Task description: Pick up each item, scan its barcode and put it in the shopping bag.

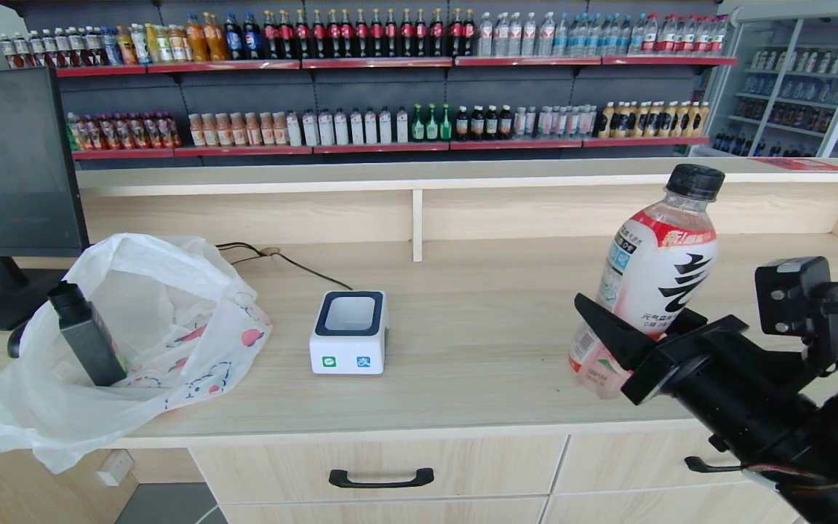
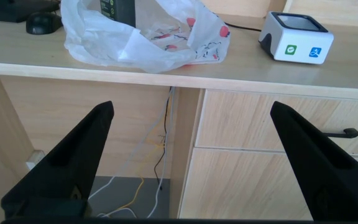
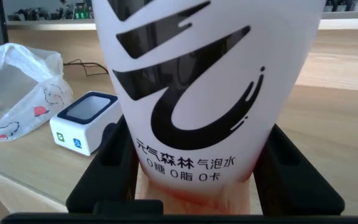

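- A pale wooden worktop (image 1: pixel 477 327) ran across the middle of the frame, with shelves (image 1: pixel 390 65) of drink bottles along the top behind it.
- The white shopping bag (image 1: pixel 172 327) lay open at the left of the frame, with a dark bottle (image 1: pixel 88 338) standing inside it.
- The white scanner (image 1: pixel 350 331) sat at the centre, just right of the bag, with its window facing up.
- At the right of the frame, the right pincer (image 1: pixel 637 331) was clamped on the lower body of a black-capped drink bottle (image 1: pixel 652 269), which leaned slightly. Its base was clear of the worktop.
- The left pincer (image 2: pixel 191 109) had its fingers wide apart, higher than the worktop's edge and facing the cabinet fronts (image 2: pixel 253 155).
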`<state>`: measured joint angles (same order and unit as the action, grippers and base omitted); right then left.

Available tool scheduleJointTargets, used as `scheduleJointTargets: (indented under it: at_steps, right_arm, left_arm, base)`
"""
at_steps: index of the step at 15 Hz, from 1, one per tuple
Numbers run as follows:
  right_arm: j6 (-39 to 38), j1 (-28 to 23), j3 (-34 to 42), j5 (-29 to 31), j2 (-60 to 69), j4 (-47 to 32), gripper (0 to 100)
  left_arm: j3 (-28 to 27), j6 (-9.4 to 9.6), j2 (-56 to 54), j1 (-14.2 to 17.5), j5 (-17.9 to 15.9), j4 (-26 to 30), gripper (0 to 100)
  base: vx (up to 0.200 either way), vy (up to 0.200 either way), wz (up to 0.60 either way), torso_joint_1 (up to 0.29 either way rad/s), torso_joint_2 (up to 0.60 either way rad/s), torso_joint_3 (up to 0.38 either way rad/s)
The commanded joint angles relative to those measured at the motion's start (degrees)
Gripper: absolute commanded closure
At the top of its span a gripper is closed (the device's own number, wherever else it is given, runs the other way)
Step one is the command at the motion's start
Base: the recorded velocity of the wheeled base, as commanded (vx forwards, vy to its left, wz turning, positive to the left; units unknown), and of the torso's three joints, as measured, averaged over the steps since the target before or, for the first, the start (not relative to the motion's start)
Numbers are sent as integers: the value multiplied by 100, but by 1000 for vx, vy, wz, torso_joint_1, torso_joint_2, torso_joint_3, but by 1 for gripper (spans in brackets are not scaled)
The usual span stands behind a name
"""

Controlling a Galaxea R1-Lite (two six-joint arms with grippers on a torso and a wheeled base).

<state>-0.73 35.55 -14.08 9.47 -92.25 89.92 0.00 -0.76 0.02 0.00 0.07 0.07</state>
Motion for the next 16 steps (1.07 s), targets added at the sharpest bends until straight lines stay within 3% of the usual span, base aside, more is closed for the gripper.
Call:
scheduleJointTargets:
  at_steps: [1,5,10,12,16]
  right_arm:
    - [-50,233,98,2,242,8,100]
    - [-384,778,90,11,313,8,100]
    - [-595,1033,-33,-33,339,8,100]
    - [-1324,1446,-42,-323,462,8,100]
    - [-2353,1569,-77,-578,497,8,100]
  left_arm:
    - [0,-4,-2,0,1,1,0]
    - [-9,-4,-2,0,1,1,0]
    - [0,-4,-2,0,1,1,0]
    - [-9,-12,-2,0,1,10,0]
    - [-9,-12,-2,0,1,10,0]
  base:
    - [0,0,0,0,0,0]
    - [0,0,0,0,0,0]
    - [0,0,0,0,0,0]
    - [0,0,0,0,0,0]
    - [0,0,0,0,0,0]
